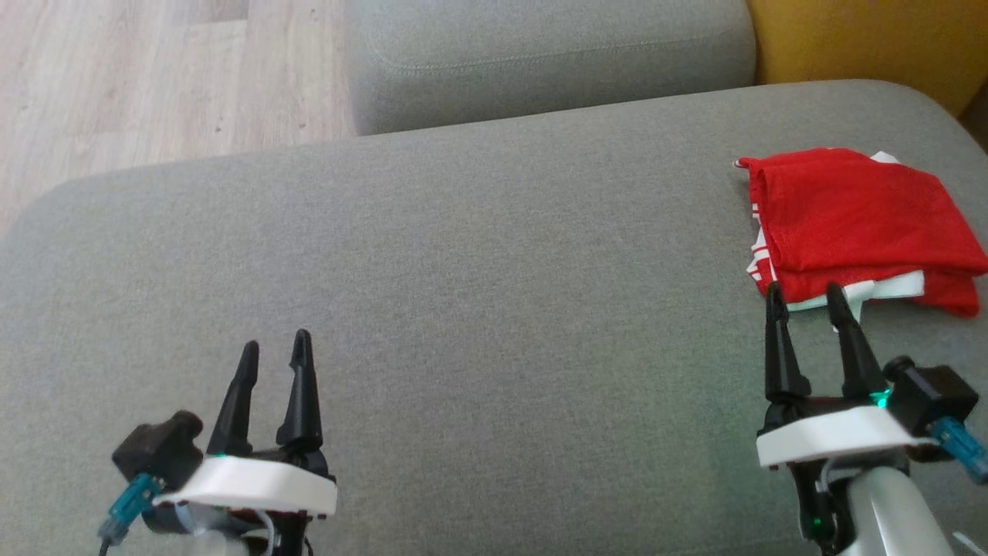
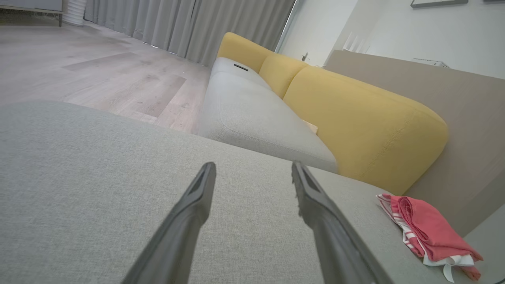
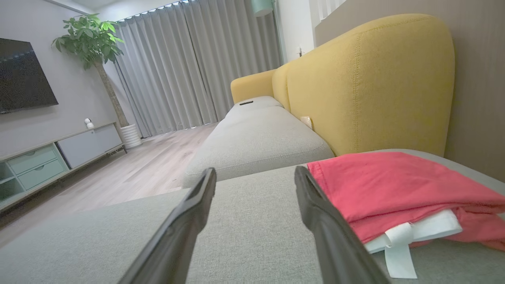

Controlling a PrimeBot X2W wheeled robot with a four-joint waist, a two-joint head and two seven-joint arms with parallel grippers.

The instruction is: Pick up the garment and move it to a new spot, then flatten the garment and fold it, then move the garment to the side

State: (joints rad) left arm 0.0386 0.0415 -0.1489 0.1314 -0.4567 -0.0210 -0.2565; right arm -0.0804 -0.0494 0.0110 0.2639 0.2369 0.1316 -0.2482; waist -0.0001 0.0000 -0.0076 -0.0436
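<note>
Where the grey cushion [image 1: 494, 270] meets its right end, the garment [image 1: 857, 224] lies folded into a compact stack, red mesh outermost with white trim and a white tag showing along its near edge. It rests flat on the cushion, close to the yellow backrest [image 3: 367, 79].

Right claw [image 1: 804, 292]: fingers spread wide and gripping nothing, with bare cushion showing between them. From the head camera its fingertips reach the near edge of the garment, at the white hem. From the right wrist camera the garment sits just beside the right-hand finger, on its outer side and not between the two fingers. Whether that finger touches the fabric cannot be determined.

Left claw [image 1: 275, 342]: fingers likewise spread wide and holding nothing. It hangs over the left part of the cushion, well apart from the garment, which the left wrist camera shows far off to its right.

Surroundings: a second grey cushion [image 1: 548, 62] lies beyond the first, with wood floor [image 1: 154, 77] to the left of it.
</note>
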